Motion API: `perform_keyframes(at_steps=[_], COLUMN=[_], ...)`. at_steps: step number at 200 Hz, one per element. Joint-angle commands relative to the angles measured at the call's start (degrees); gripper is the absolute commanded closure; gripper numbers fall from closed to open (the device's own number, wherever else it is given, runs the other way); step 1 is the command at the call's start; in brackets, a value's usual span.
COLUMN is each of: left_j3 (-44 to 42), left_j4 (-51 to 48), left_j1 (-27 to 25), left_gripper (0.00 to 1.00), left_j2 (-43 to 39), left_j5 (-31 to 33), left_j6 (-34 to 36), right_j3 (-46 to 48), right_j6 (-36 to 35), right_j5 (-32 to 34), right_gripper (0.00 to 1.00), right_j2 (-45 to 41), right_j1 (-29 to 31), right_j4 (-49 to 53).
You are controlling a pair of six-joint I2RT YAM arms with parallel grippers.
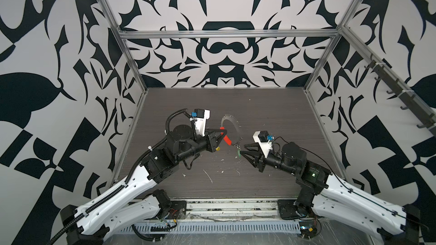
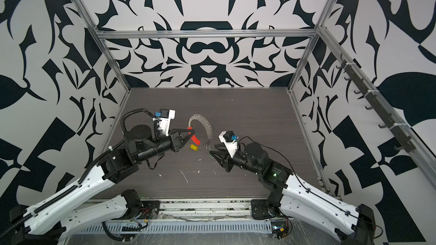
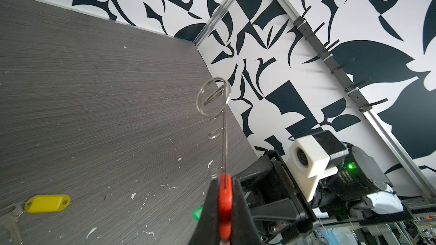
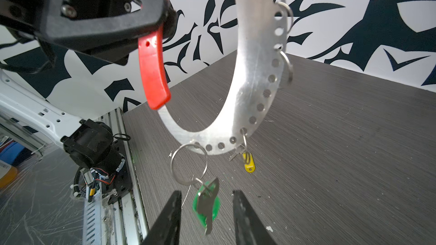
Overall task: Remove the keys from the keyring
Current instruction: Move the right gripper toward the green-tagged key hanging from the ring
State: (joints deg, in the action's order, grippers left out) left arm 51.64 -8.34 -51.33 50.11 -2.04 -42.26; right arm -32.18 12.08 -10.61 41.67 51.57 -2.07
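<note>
The keyring [image 4: 250, 67] is a flat silver crescent band pierced with holes, with a red sleeve [image 4: 153, 71] at one end, and it is held up above the table. My left gripper [image 1: 223, 133] is shut on that red sleeve [image 3: 225, 199]. From a split ring at the band's low end hangs a silvery key with a green tag [image 4: 207, 206]. My right gripper [image 4: 206, 193] is open, with one finger on each side of this key and a gap to both. A second key with a yellow tag [image 3: 47, 203] lies flat on the table, seen in a top view [image 2: 193, 147].
Empty split rings [image 4: 286, 67] hang in other holes of the band. White flecks and scratches [image 1: 208, 176] mark the dark wood-grain table [image 1: 271, 119]. A metal rail [image 1: 224, 206] runs along the front edge. Patterned walls enclose the cell, and a hook rack [image 1: 401, 95] is on the right wall.
</note>
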Motion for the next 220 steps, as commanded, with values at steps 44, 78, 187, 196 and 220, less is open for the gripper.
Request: perform_keyframes(at_steps=[44, 78, 187, 196, 220], left_j3=[1.47, 1.62, 2.27, 2.33, 2.65], left_j4=[1.66, 1.14, -0.36, -0.45, -0.87], left_j1=[0.16, 0.09, 0.09, 0.14, 0.14], left_gripper=[1.00, 1.00, 1.00, 1.00, 1.00], left_j2=[-0.54, -0.54, -0.64, -0.72, -0.90], left_j5=[0.65, 1.62, 2.62, 2.72, 2.83], left_j6=[-1.46, -1.98, -2.51, -2.56, -2.48], right_j3=[-1.92, -4.82, -9.98, -10.12, -10.88], right_j6=[-3.11, -6.45, -12.77, -12.93, -13.04], right_j5=[5.28, 10.77, 30.38, 30.65, 30.87], right_gripper=[0.63, 0.61, 0.69, 0.70, 0.73], right_j2=[-2.33, -0.31, 5.83, 6.03, 7.01], right_j1=[3.71, 7.87, 15.64, 15.82, 15.90], right_j4=[-1.24, 0.51, 2.37, 2.44, 3.22])
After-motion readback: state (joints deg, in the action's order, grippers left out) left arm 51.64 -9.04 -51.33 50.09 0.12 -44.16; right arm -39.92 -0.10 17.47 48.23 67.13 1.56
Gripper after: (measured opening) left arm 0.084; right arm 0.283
